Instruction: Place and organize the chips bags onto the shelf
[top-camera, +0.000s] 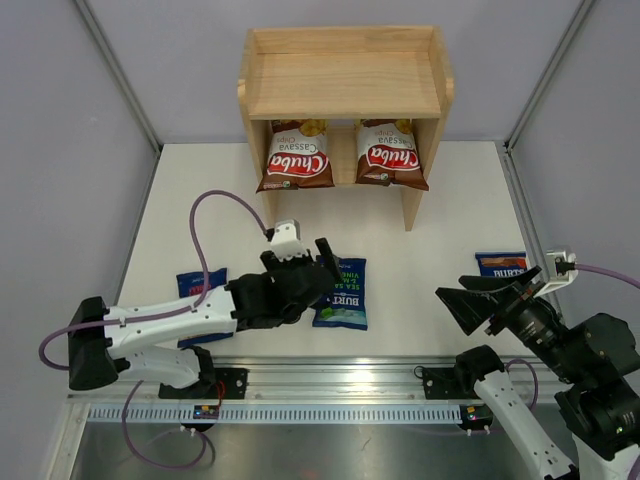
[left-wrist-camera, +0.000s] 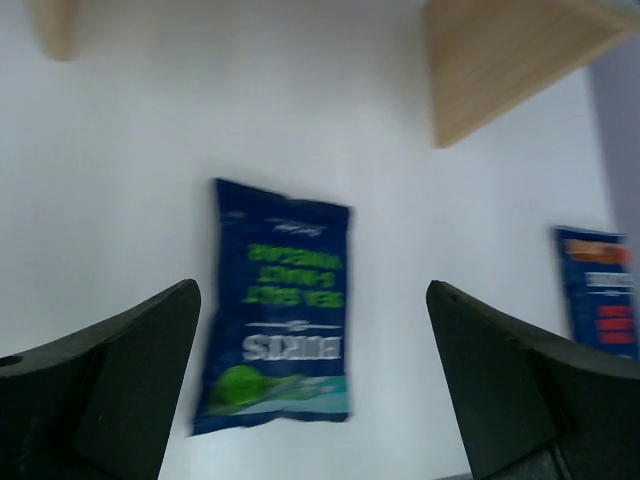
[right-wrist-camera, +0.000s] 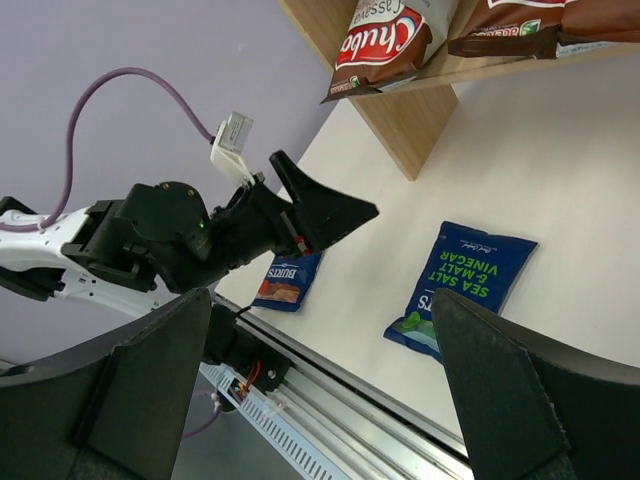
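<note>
Two brown-and-white Chuba chips bags stand side by side on the lower tier of the light wooden shelf. Three dark blue Burts chips bags lie flat on the white table: one in the middle, one at the left partly under my left arm, and one at the right. My left gripper hovers open just left of the middle bag, holding nothing. My right gripper is open and holding nothing near the right bag, angled toward the table's middle.
The shelf's top tier has a raised rim and bears nothing. A shelf side panel stands beyond the middle bag. A metal rail runs along the near edge, and grey walls close in the sides.
</note>
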